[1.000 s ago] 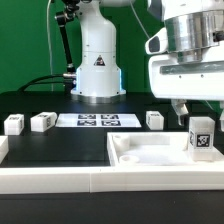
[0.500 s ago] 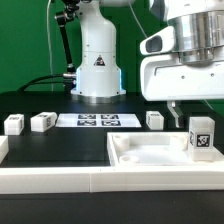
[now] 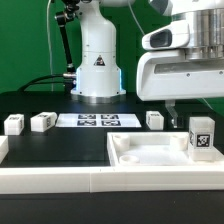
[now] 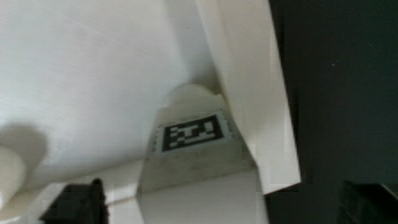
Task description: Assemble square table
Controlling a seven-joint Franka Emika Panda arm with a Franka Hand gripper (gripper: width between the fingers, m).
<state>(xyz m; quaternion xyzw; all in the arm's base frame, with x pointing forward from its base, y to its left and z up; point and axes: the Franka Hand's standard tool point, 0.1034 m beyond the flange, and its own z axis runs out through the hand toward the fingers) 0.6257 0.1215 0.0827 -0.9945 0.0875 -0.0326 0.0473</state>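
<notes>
Pincer (image 3: 196, 114) wide open, holding nothing, hovers just above upright tagged leg (image 3: 201, 138). The leg stands in a corner of the square tabletop (image 3: 150, 152) on the counter (image 3: 60, 145).

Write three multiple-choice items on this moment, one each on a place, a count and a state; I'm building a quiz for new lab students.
1. Where does the upright leg stand?
A) on a shelf
B) on the square tabletop
C) on another leg

2. How many loose legs sit on the black table?
A) one
B) five
C) three

3. The gripper is:
A) open
B) shut on a leg
C) shut, empty

Key:
1 B, it stands in the corner at the exterior view's right.
2 C, two at that view's left, one near the middle.
3 A, its fingertips stand wide apart.
</notes>
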